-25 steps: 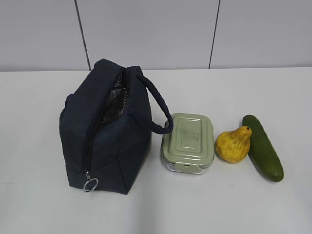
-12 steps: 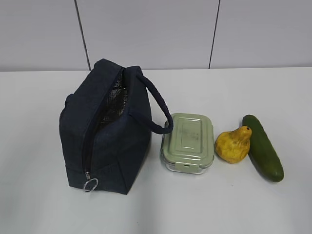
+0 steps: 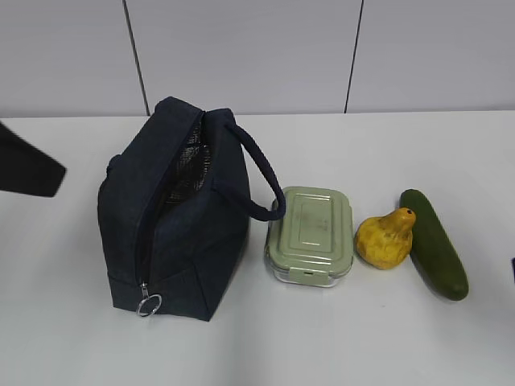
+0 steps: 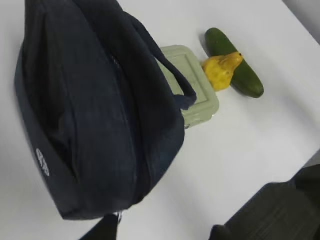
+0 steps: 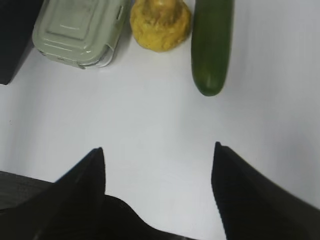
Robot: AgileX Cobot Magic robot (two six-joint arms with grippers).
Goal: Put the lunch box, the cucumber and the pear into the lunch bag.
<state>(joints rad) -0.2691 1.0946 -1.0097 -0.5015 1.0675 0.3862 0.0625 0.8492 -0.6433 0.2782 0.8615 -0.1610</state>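
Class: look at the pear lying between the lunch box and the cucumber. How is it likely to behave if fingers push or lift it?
The pear lies on its side, rounded, so a push would probably roll or pivot it against the cucumber beside it. Its narrow neck and smooth-looking skin suggest a grip there could slip; the wide body seems safer.

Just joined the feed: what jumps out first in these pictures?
The dark navy lunch bag dominates the left, standing unzipped. To its right lie the lunch box, the pear and the cucumber in a row on the white table.
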